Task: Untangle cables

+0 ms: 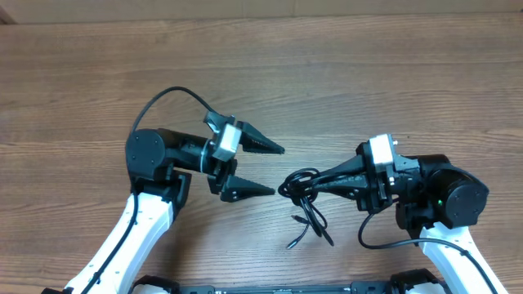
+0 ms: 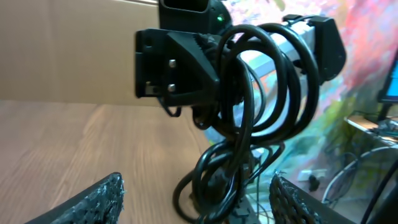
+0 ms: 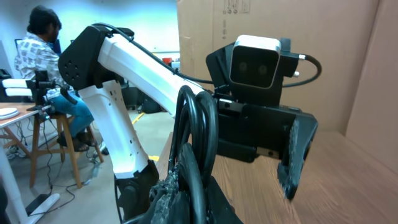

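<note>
- Nearest the front edge of the table (image 1: 384,73), two loose tails of the cables (image 3: 198,137) are seen hanging above the wood. One ends in a small plug (image 1: 290,243) to the left, and the other runs off to the right.
- Just beyond the tails, the rest of the cables is gathered into a looped clump between the two arms, a little right of the middle of the table.
- The clump is clamped by the right gripper (image 1: 290,186), which is reached in from the right with its jaws drawn together to a narrow point on the loops. In the right wrist view the loops are seen standing upright out of the closed jaws.
- The left gripper (image 1: 279,171) is held spread wide just to the left of the clump, with nothing between its jaws. One jaw is set farther back and one nearer.
- In the left wrist view its textured fingers (image 2: 102,199) are seen at the bottom corners, with the loops framed between and beyond them. Whether the nearer fingertip touches the cables cannot be told.
- Farther back, a thick black wire (image 1: 167,94) is arched from the left arm over bare wood.
- Farthest off, in the right wrist view, a cardboard box (image 3: 199,37) is seen behind the arms, and a seated person (image 3: 40,43) at the far left.
</note>
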`<state>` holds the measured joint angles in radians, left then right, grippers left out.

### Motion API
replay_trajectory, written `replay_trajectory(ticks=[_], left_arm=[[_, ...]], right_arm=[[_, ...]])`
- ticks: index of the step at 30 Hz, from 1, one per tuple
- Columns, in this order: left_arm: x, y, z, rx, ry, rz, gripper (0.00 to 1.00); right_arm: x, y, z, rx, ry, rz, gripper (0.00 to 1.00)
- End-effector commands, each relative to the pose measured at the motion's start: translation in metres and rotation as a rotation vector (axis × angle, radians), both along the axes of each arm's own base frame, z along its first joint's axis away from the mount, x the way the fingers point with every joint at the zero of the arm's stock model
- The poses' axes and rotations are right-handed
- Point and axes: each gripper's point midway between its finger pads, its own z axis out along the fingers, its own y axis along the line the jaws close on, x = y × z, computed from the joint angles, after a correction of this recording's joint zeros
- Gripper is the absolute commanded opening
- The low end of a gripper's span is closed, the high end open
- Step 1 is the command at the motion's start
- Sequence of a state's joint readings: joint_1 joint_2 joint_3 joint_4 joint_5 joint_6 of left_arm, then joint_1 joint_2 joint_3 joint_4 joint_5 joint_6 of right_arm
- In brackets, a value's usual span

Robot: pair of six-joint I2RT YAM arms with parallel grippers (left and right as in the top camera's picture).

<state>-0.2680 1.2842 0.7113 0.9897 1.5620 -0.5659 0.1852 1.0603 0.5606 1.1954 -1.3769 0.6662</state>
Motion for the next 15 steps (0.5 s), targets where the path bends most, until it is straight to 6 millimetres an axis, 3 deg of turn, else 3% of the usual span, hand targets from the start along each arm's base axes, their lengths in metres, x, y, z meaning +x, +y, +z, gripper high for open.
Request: replay_trajectory(ticks=[1, 9, 15], left_arm=[[-0.011, -0.007, 0.001, -0.004, -0.04, -0.057, 0.73], [-0.018, -0.013, 0.001, -0.01, -0.058, -0.087, 0.7], [-0.019, -0.014, 0.0, -0.005, -0.039, -0.092, 0.55]], right_arm=[[-0.002, 0.004, 0.011, 0.033, -0.012, -0.004, 0.04], [-0.009, 0.008, 0.013, 0.036, -0.023, 0.026, 0.04], [-0.018, 0.009, 0.018, 0.055, -0.101, 0.043, 0.04]])
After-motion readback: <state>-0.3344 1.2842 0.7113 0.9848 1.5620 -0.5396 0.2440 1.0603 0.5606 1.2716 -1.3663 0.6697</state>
